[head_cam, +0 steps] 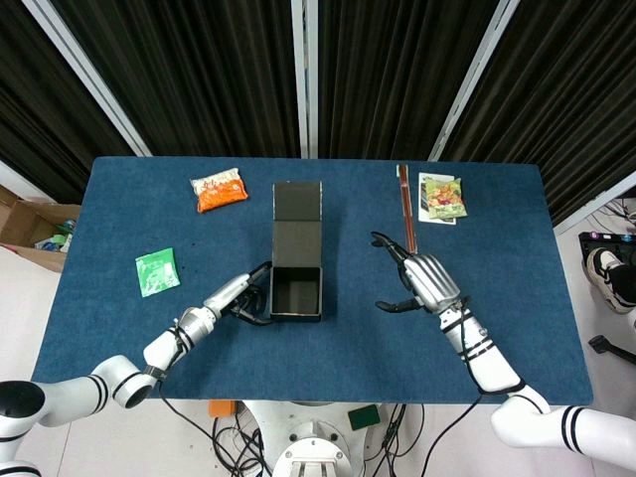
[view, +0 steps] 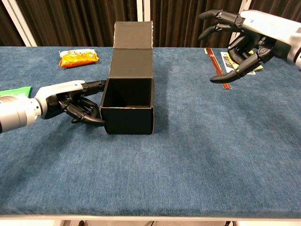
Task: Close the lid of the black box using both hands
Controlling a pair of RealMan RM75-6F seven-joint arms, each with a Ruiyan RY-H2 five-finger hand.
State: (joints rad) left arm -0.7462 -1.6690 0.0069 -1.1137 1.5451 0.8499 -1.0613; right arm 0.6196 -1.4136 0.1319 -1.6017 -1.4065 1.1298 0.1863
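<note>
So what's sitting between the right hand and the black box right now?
Nothing: in the head view only bare blue table separates the right hand from the black box. The chopsticks lie farther back, clear of that stretch.

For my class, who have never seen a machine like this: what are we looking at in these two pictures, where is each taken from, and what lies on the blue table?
This is a two-armed robot with human-like hands, steered by a person. One picture looks down from its head, the other looks forward from its chest.

On the blue table stands an open black box, its lid folded back flat. The left hand rests its fingers against the box's side. The right hand hovers apart from the box, fingers spread, holding nothing.

Also on the table: an orange snack packet, a green packet, a colourful packet and red chopsticks. A cardboard box sits beside the table.
</note>
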